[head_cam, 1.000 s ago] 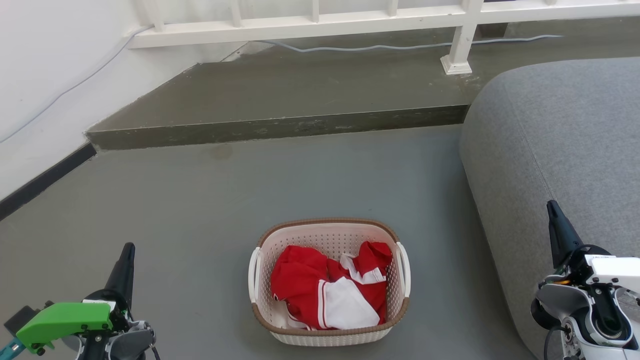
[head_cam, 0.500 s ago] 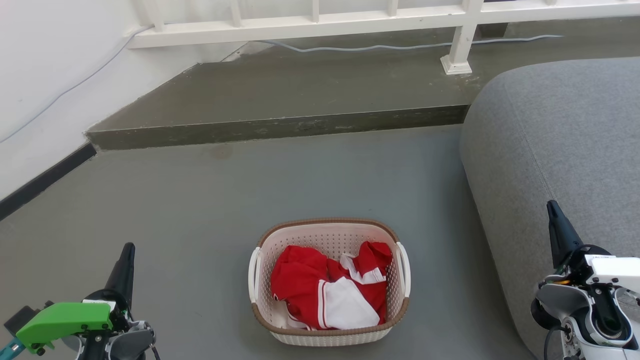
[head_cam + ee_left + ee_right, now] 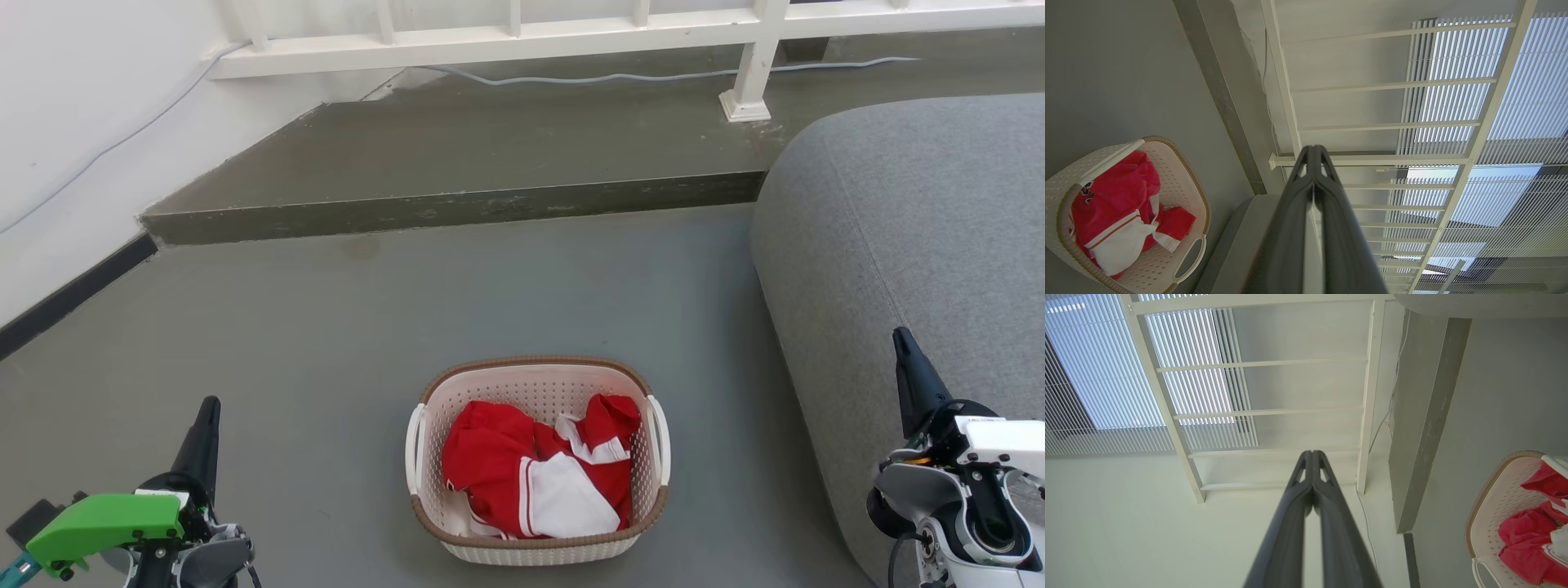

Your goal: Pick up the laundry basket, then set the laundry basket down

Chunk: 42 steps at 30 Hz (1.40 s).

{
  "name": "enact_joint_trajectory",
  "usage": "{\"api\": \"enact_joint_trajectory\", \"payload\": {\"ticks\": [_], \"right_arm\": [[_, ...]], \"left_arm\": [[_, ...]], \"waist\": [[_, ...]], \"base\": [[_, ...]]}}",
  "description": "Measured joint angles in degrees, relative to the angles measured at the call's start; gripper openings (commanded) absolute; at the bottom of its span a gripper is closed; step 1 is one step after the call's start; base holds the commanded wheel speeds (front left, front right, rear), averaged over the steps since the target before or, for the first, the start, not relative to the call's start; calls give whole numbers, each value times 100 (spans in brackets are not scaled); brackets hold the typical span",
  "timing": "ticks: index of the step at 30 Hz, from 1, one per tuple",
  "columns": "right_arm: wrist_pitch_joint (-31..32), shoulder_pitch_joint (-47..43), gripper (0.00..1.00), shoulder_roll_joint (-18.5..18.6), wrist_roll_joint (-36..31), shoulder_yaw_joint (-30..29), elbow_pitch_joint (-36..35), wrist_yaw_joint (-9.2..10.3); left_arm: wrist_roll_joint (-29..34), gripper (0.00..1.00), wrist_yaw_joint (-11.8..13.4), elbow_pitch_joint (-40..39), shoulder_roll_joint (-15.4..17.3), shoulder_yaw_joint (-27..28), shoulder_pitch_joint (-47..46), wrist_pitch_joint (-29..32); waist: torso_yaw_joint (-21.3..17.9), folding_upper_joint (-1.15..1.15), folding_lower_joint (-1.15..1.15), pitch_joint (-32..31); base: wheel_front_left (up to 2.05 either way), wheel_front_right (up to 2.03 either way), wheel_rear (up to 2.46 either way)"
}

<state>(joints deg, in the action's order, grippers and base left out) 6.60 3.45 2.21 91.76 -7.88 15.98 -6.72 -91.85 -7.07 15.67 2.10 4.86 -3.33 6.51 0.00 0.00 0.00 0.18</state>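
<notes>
Here, laundry basket (image 3: 535,360) on open floor (image 3: 326,343) between left hand (image 3: 211,403) and right hand (image 3: 900,335), both pinched together.

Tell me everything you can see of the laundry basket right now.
The small cream-white perforated plastic laundry basket, rounded-rectangular with a brown woven-look rim and two white loop handles, stands upright on the grey floor beside the grey upholstered seat. Crumpled red-and-white clothing lies inside. The left gripper and right gripper, fingers closed, are apart from it.
</notes>
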Motion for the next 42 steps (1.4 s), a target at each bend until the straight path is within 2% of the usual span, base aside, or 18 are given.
{"api": "enact_joint_trajectory", "payload": {"ticks": [42], "right_arm": [[0,0,0,0,0,0,0,0]], "left_arm": [[0,0,0,0,0,0,0,0]], "waist": [[0,0,0,0]], "base": [[0,0,0]]}}
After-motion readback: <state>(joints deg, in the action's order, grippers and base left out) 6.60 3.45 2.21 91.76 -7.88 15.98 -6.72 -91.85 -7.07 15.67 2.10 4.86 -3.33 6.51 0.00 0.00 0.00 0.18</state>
